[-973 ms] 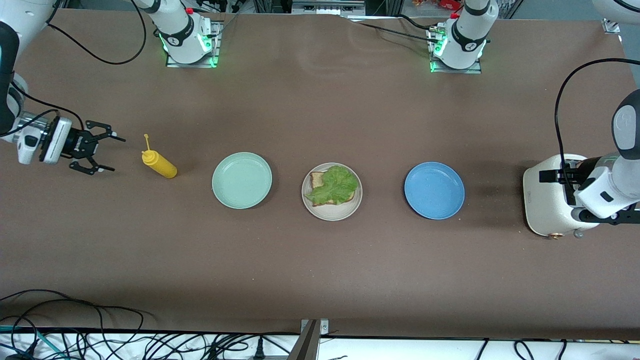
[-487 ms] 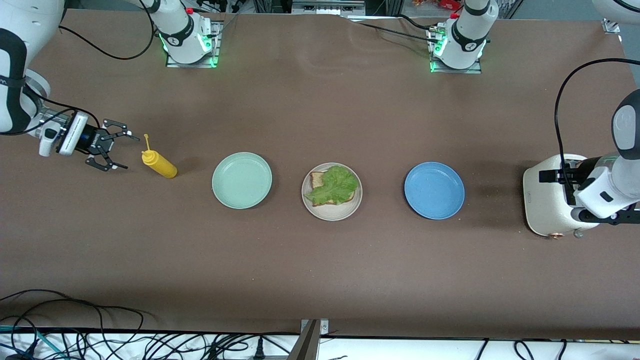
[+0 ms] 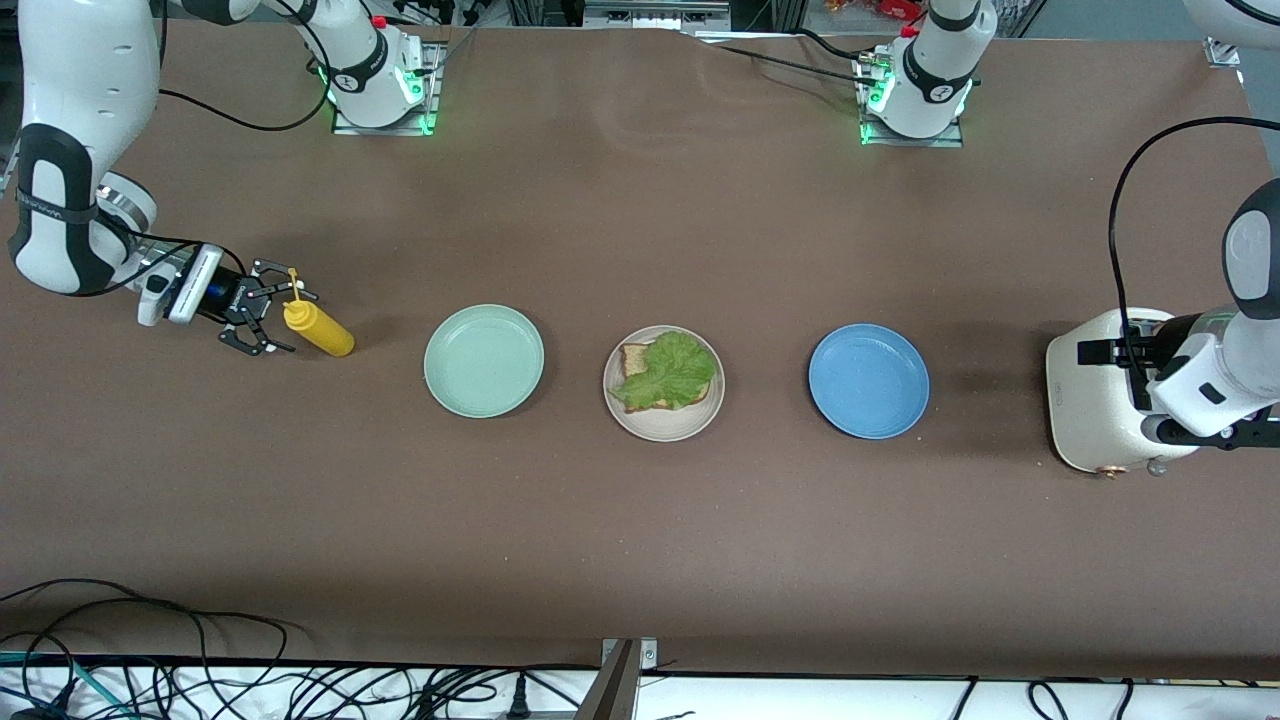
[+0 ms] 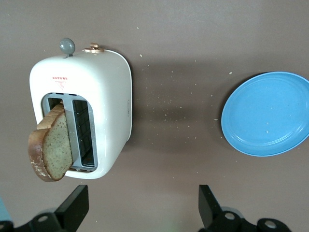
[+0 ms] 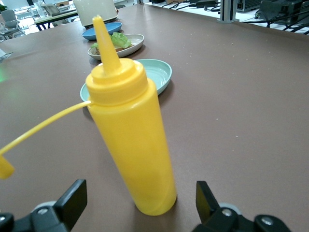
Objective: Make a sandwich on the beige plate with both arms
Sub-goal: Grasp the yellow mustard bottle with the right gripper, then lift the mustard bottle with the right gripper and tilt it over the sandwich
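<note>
On the brown table (image 3: 640, 230), the beige plate (image 3: 661, 425) holds bread (image 3: 634, 359) and lettuce (image 3: 670, 368). Toward the right arm's end from it, the open right gripper (image 3: 268, 320) flanks the mustard bottle (image 3: 317, 330) (squeeze next, probably). The open left gripper (image 4: 140, 208) waits over the toaster (image 3: 1095, 400), toast (image 4: 50, 150) inside.

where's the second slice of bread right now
The tan, brown-crusted bread slice stands tilted in a slot of the white toaster at the left arm's end of the table, beside the round blue plate.

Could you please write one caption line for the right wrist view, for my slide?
Open right gripper closing in on the upright yellow mustard bottle, with the mint-green plate and the beige plate in a row past it.
</note>
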Tool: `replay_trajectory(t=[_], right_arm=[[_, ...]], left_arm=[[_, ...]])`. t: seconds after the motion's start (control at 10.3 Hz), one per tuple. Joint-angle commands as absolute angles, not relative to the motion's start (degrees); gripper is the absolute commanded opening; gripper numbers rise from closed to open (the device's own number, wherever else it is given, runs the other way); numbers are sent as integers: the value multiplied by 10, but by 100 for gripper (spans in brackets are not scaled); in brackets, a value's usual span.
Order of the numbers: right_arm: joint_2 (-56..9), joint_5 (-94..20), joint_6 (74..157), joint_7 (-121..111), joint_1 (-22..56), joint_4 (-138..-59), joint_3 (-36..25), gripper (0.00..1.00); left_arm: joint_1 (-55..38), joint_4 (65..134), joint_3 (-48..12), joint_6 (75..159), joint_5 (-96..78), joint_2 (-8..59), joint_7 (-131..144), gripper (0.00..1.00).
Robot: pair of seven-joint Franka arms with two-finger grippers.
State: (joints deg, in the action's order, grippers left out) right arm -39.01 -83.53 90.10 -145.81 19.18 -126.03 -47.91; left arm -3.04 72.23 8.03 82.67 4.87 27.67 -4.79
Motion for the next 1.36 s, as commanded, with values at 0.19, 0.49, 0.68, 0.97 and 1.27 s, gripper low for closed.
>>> replay_trajectory(t=[0.19,0.49,0.68,0.97,1.27], right_arm=[[-395,-874,892,-1464,185,-1246,-453,100],[-396,-890,899,-1463,190,-1247,-443,100],[-395,-890,900,-1464,192,-1245,-440,65],[-395,-890,910,-1463,198,-1238,-440,7],[-382,-888,951,-1413,247,-1215,-459,0]], left_arm=[[-33,729,77,823,71,270,-46,100],[-33,729,78,823,70,270,-46,100],[-33,729,77,823,70,270,-46,100],[-33,729,77,823,70,270,-46,100],[-34,729,76,823,70,270,-46,100]])
